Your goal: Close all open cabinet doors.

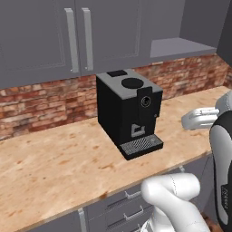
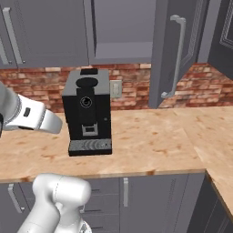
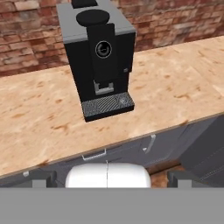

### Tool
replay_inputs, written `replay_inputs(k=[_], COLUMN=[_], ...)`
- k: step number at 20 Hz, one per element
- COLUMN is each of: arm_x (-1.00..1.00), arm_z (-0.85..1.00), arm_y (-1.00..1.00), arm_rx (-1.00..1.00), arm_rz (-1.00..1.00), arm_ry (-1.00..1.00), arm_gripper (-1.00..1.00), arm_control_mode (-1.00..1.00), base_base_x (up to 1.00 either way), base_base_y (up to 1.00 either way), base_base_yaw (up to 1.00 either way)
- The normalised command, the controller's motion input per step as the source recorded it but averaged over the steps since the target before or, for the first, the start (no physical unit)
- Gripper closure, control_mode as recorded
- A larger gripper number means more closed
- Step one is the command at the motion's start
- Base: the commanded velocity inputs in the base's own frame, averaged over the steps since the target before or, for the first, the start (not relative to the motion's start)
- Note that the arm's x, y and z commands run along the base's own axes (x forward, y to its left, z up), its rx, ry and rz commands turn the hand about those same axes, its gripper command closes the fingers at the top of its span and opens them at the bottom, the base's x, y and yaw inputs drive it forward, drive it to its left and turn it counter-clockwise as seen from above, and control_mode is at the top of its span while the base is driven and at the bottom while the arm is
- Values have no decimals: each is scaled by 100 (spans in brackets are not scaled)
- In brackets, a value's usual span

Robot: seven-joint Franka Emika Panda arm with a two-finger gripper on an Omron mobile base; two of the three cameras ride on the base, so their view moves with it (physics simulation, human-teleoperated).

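Note:
One cabinet door [image 2: 175, 50] stands swung out over the counter, its long silver handle [image 2: 178, 57] facing me, and the bare cabinet shelf [image 2: 120, 48] shows behind it. That shelf [image 1: 179, 45] also appears at the upper right of the left base view. A further slate-grey door panel [image 2: 223, 32] hangs at the far right edge. The two upper doors [image 1: 45, 36] to the left lie flush and shut, their handles [image 1: 70, 40] side by side. My gripper [image 3: 111, 178] is open with nothing between its fingertips [image 3: 43, 178], held back from the counter and facing the coffee machine.
A black coffee machine [image 1: 129, 113] stands on the wooden counter [image 1: 54, 167] against the brick wall [image 1: 41, 102]. It sits just left of the open door [image 2: 86, 111]. Under-counter drawers [image 3: 94, 154] run along the counter's front. The counter turns a corner at the right [image 2: 214, 136].

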Motion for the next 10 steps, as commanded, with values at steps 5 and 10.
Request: replay_inputs(k=[5,10], arm_x=[-29,-13], arm_z=[0,0], arm_y=[-5,-30], arm_rx=[0,0], arm_rz=[0,0], arm_ry=[-15,-29], arm_gripper=[-100,-100], arm_control_mode=[-100,-100], base_base_x=[0,0], base_base_y=[0,0], base_base_yaw=[0,0])
